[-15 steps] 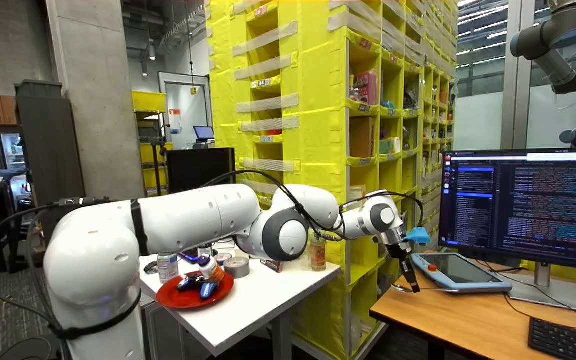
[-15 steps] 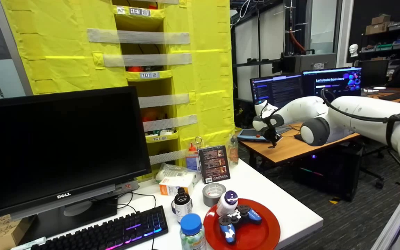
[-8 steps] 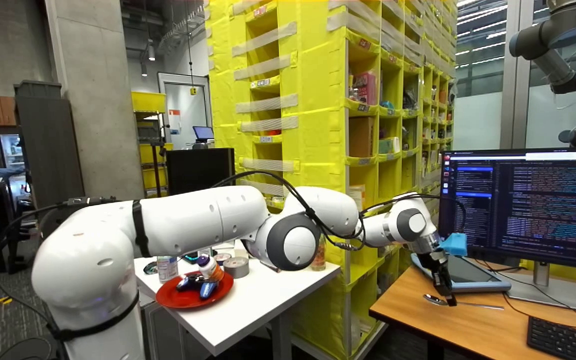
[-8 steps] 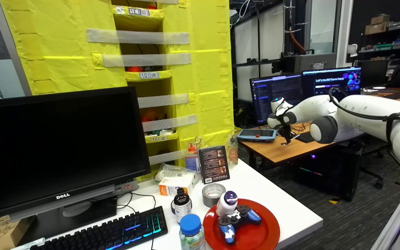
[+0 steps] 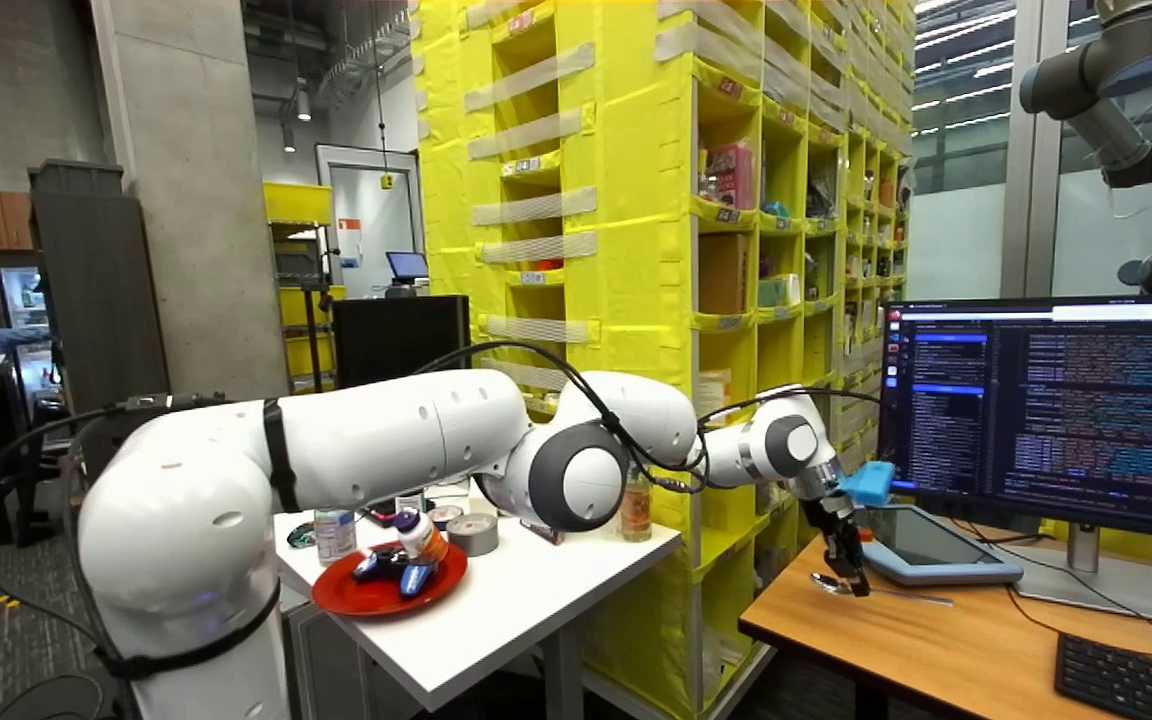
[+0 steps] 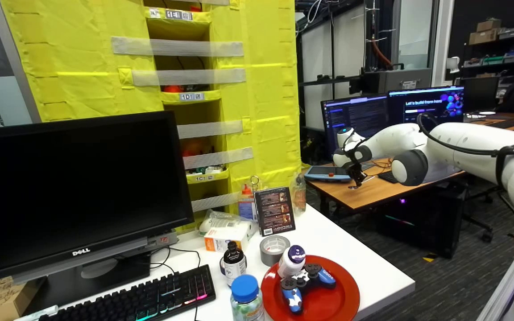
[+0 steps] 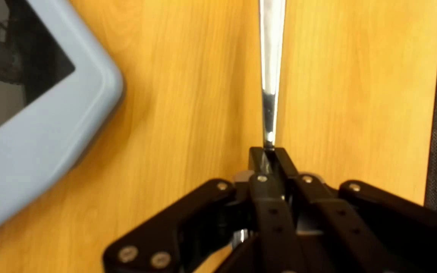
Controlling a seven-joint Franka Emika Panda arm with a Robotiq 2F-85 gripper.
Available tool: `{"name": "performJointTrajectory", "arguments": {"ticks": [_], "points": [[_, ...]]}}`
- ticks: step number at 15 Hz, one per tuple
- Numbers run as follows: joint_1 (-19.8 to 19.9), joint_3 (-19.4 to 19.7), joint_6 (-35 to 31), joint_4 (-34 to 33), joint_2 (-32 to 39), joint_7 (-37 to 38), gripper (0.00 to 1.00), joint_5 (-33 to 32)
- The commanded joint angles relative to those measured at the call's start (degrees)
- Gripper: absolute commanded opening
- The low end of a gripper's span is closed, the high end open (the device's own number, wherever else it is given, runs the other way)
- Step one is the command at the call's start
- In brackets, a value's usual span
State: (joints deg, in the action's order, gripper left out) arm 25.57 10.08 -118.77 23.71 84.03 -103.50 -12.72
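Compared with half a second ago, the robot's gripper [image 5: 857,592] and a metal spoon [image 5: 825,583] have shifted together toward the end of the wooden desk [image 5: 906,650] nearest the yellow shelving [image 5: 636,200], though not as far over as they were a second ago. In the wrist view the gripper is closed to a sliver, its fingertips pinching the thin part of the spoon's handle. The bowl faces the shelving side and the handle runs the opposite way, low at the desktop; whether the spoon touches the wood is hard to tell. There is one spoon. Near it, but apart, lies one blue-framed tablet [image 7: 63,125]. Across on the white table [image 6: 377,276], one red plate [image 6: 339,298] carries one game controller [image 6: 302,280] and one white bottle [image 6: 288,266] with a purple cap
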Motion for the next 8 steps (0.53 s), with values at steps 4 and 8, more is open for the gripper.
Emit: {"name": "performJointTrajectory", "arguments": {"ticks": [4, 8], "points": [[-6.76, 0.91, 0.35, 2.72, 0.04, 7.05, 0.02, -1.55], [-10.08, 1.25, 0.69, 4.77, 0.1, 11.7, 0.02, -2.55]]}}
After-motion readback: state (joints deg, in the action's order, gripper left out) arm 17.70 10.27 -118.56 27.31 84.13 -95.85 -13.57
